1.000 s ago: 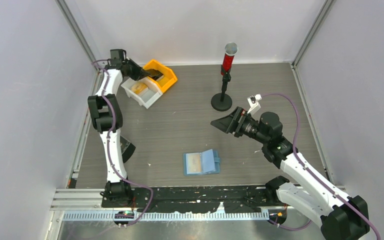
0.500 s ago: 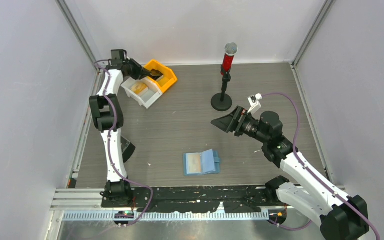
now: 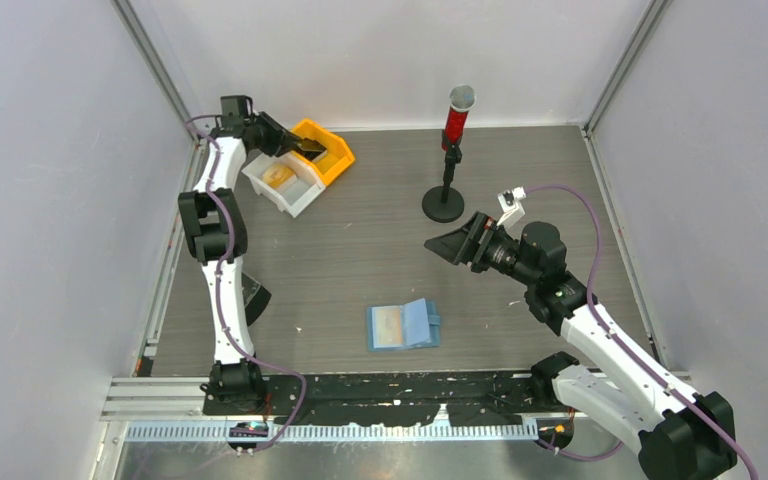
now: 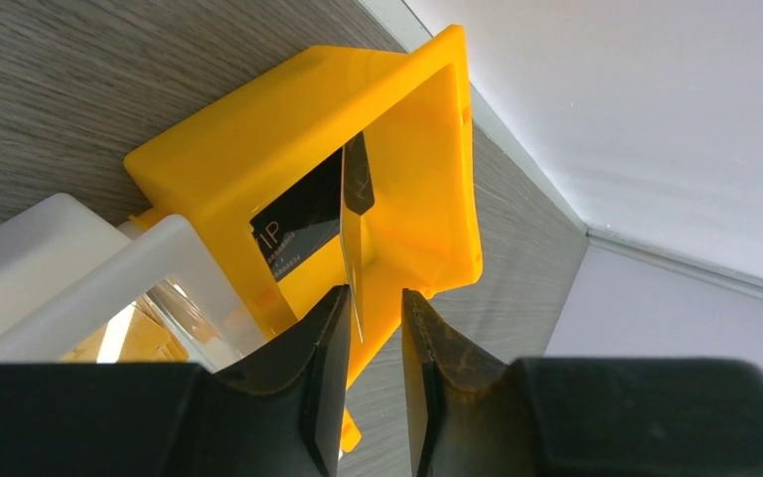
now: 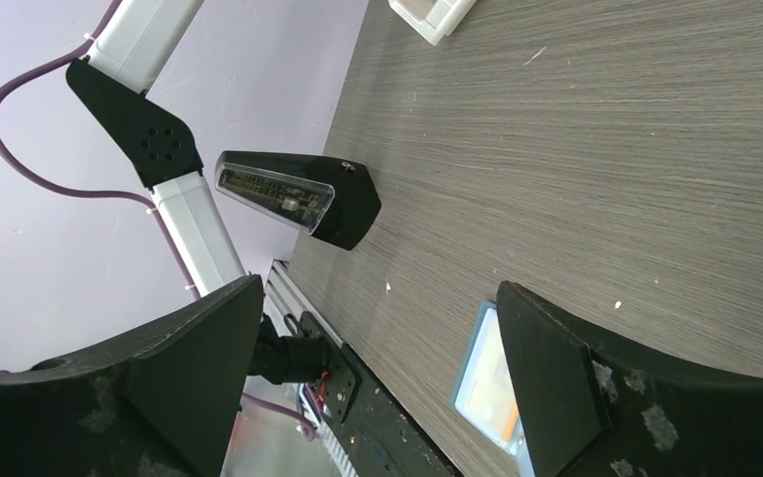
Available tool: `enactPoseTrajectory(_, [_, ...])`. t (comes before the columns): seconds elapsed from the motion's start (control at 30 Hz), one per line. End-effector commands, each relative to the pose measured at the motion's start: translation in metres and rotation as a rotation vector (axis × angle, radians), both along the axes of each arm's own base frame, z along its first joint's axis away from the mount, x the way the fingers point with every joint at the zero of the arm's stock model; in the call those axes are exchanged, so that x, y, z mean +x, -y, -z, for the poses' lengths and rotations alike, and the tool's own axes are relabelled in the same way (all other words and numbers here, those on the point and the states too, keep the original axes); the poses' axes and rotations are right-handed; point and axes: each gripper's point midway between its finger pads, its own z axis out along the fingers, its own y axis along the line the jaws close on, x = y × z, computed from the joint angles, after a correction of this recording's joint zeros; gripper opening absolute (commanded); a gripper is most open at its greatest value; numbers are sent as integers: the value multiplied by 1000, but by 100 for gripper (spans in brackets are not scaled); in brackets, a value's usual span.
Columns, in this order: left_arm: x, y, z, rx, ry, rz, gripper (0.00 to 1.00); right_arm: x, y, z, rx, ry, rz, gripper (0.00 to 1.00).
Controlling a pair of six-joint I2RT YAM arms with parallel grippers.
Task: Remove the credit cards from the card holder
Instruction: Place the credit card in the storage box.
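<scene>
Left end effector (image 4: 375, 298) has cracked its fingers apart over the last second, and the arm has hardly shifted otherwise, so this looks like the drop-off. On the left wrist view the dark card (image 4: 303, 219) stands on edge between the fingers, its far end down inside the orange bin (image 4: 219, 169), and the gap between the fingers is now clearly wider than the card, so it doesn't look pinched anymore. It sits close to one finger, though, and I can't tell if it's fully free or just leaning there. Right end effector (image 5: 378, 293) hasn't really budged: fingers spread wide, nothing in them, hanging above the bench (image 3: 360, 250) right of centre. Holder (image 3: 422, 322) lies flipped open on the bench near the front edge, well apart from both arms, and a tan card (image 3: 390, 322) shows in its left half, so I'd say the job isn't finished. White bin (image 4: 159, 258) right beside the orange one has something tan in it too, can't make out what. My guess: dark card is as good as done, tan one comes next.
</scene>
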Motion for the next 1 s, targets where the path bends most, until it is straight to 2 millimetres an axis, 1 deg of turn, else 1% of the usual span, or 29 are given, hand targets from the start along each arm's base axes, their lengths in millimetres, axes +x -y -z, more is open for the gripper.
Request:
enactPoseTrajectory(0.0, [7, -7, -37, 51, 97, -4, 29, 3, 2, -28, 19, 79, 7, 95])
enactPoseTrajectory(0.2, [5, -11, -52, 75, 117, -14, 31, 3, 2, -26, 21, 67, 6, 96])
enactPoseTrajectory(0.3, [2, -16, -59, 103, 123, -28, 33, 3, 4, -22, 6, 53, 14, 96])
enactPoseTrajectory(0.47, [-2, -21, -84, 135, 164, -49, 36, 3, 5, -17, -20, 26, 14, 96])
enactPoseTrajectory(0.63, [-14, -27, -109, 180, 172, -70, 38, 1, 9, -24, -21, 38, 30, 96])
enactPoseTrajectory(0.7, [-24, -26, -120, 199, 176, -56, 38, -2, 11, -23, -31, 32, 31, 96])
enactPoseTrajectory(0.77, [-37, -24, -130, 210, 168, -38, 38, -5, 11, -21, -42, 24, 24, 96])
enactPoseTrajectory(0.83, [-53, -16, -138, 212, 161, -7, 38, -7, 10, -18, -53, 8, 8, 97])
enactPoseTrajectory(0.87, [-65, -10, -147, 210, 170, 13, 38, -8, 8, -16, -56, -2, -5, 99])
enactPoseTrajectory(0.9, [-75, -4, -150, 210, 169, 31, 38, -9, 8, -13, -59, -12, -13, 100])
enactPoseTrajectory(0.93, [-87, 2, -151, 209, 163, 53, 38, -11, 5, -11, -56, -27, -31, 99])
enactPoseTrajectory(0.97, [-101, 9, -146, 206, 146, 80, 38, -14, 4, -9, -53, -37, -49, 97])
